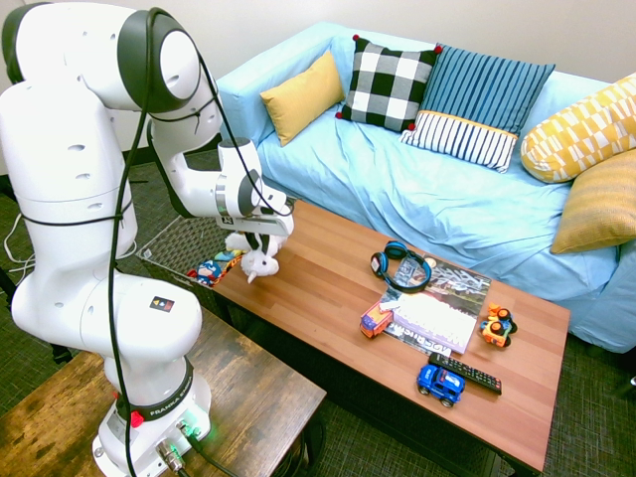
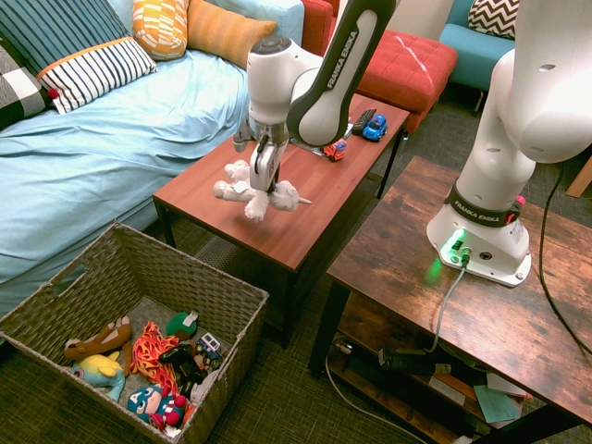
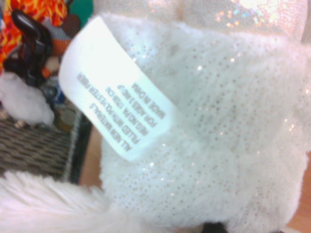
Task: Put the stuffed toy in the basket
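**Plush lifted clear of the coffee table, care tag facing the wrist camera**

The gripper [image 2: 262, 176] points straight down and is clenched on the stuffed toy [image 2: 252, 193], whose white limbs dangle below the fingers, clear of the wooden coffee table [image 2: 305, 217]. In the second exterior view the basket [image 2: 88, 277] sits on the floor at about 7 o'clock from the hanging plush, well apart from it, with several colourful toys lying inside.

Writing: the arm's forearm carries "FRANKA EMIKA" in white letters, seen in the second exterior view, and the same name runs around the base ring in the first exterior view. In the wrist view a white care tag [image 3: 114, 92] sewn to the glittery white fur fills the frame's left half; its print stands upside down and reads roughly "ALL NEW MATERIALS / FILLED WITH POLYESTER FIBER / FOR AGES 3 AND UP / MADE IN CHINA", though one line is too blurred to be sure of.

In the first exterior view, blue headphones [image 1: 401, 267] rest at the magazine's [image 1: 432, 308] 11 o'clock corner. A blue toy car [image 1: 440, 384] sits just beside a black remote [image 1: 465, 373].
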Tool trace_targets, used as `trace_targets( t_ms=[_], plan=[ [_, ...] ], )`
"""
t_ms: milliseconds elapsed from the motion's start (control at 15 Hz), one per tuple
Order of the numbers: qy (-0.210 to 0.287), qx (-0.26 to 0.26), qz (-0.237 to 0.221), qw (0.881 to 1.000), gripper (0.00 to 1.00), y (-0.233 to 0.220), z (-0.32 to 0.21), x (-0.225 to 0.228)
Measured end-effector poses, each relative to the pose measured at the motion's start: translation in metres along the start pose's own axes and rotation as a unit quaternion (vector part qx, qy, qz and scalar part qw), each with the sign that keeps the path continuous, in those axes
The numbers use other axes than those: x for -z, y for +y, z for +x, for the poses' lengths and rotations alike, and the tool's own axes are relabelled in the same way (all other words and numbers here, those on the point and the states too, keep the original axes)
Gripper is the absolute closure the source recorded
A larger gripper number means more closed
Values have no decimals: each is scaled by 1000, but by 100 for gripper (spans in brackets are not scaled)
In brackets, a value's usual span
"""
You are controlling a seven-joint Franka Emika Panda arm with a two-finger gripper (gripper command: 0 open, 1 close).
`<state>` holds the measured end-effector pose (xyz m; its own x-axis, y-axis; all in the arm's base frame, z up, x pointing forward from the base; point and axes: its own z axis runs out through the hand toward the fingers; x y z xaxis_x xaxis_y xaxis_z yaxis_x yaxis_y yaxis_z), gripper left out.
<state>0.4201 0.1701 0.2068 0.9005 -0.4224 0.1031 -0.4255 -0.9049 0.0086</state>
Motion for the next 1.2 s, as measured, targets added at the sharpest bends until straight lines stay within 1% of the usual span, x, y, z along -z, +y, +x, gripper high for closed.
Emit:
trace_targets(
  t_ms=[133, 200, 333, 600, 800, 933, 1200],
  plan=[
    [16, -1, 9, 1000, 100, -35, -10, 28],
    [23, -1, 11, 1000, 100, -55, -16, 35],
    [33, 1, 8, 999, 100, -100, -27, 32],
    [36, 26, -10, 999, 100, -195, -56, -19],
    [40, 41, -24, 998, 100, -244, -76, -55],
    [40, 44, -34, 998, 100, -259, -85, -87],
    [60, 50, -66, 995, 100, -265, -84, -161]
  ],
)
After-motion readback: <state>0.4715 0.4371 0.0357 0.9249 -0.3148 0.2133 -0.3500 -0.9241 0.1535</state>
